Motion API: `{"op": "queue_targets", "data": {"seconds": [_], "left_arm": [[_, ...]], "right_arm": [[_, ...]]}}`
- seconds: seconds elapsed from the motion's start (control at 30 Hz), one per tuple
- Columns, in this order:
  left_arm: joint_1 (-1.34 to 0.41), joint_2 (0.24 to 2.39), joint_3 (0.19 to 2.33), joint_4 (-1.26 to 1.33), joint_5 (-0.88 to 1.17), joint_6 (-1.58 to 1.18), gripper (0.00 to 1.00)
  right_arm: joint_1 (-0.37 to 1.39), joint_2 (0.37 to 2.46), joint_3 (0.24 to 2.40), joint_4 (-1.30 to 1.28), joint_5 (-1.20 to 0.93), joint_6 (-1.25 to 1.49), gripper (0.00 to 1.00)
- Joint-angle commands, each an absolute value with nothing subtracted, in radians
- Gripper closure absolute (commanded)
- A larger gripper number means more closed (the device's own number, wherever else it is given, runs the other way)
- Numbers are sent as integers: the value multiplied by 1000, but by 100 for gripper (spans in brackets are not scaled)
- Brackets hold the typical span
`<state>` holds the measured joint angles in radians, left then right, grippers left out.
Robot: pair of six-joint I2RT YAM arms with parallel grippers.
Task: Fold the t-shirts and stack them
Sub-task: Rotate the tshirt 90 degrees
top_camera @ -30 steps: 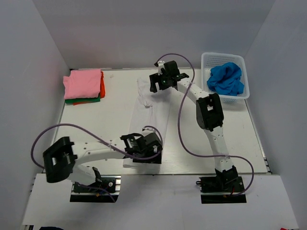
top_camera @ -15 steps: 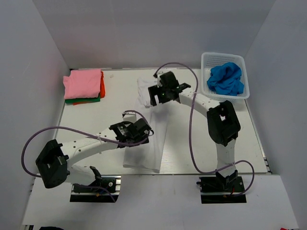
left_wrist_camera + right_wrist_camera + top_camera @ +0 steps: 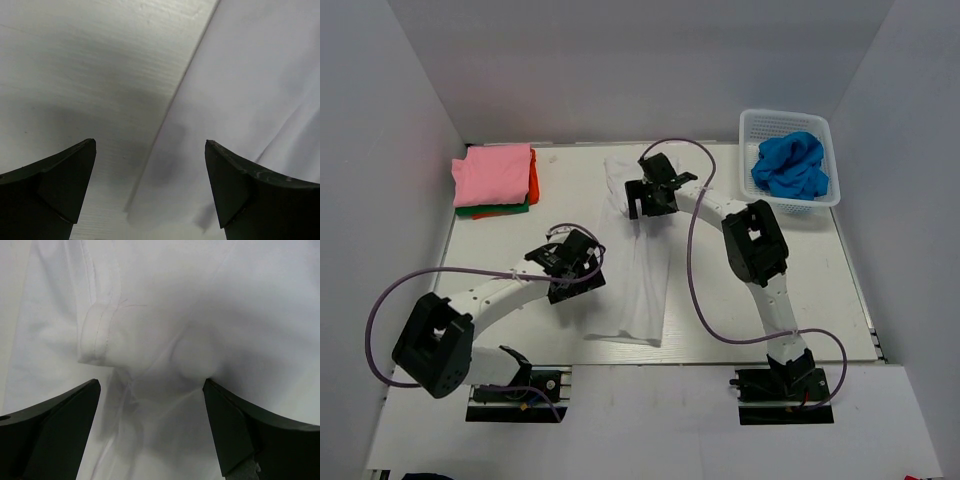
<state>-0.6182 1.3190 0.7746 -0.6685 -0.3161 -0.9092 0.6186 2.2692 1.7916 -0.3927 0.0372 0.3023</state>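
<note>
White t-shirt (image 3: pixel 640 275) lies as a long, narrow strip down the middle of the table (image 3: pixel 800 280), partly folded. The left claw (image 3: pixel 582 268) hovers open over its left edge. The right claw (image 3: pixel 645 195) stands open above the bunched far end. The next move probably calls for gripping one end and folding it over, then carrying it to the folded stack (image 3: pixel 495 178) at far left.

Five shirts are being counted: one white shirt (image 3: pixel 638 290) mid-table, one blue shirt (image 3: pixel 790 165) far right, three in a stack (image 3: pixel 492 175) far left. One basket (image 3: pixel 778 122) and two grippers, left gripper (image 3: pixel 150 143) and right gripper (image 3: pixel 151 382), are being counted.
</note>
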Motion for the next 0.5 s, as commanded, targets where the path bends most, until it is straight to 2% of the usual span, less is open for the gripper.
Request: {"op": "queue_targets", "data": {"seconds": [0.0, 0.17, 0.33, 0.47], "left_arm": [[-615, 1252, 738, -611, -166, -857, 0], [-615, 1088, 678, -589, -129, -810, 0], [-640, 1063, 624, -541, -40, -753, 0], [-640, 1132, 586, -494, 41, -744, 0]], "right_arm": [[569, 2367, 1882, -477, 59, 307, 10], [554, 2389, 2040, -486, -56, 192, 10], [554, 2171, 1878, -339, -276, 161, 10], [561, 1975, 1631, -218, -242, 173, 10]]}}
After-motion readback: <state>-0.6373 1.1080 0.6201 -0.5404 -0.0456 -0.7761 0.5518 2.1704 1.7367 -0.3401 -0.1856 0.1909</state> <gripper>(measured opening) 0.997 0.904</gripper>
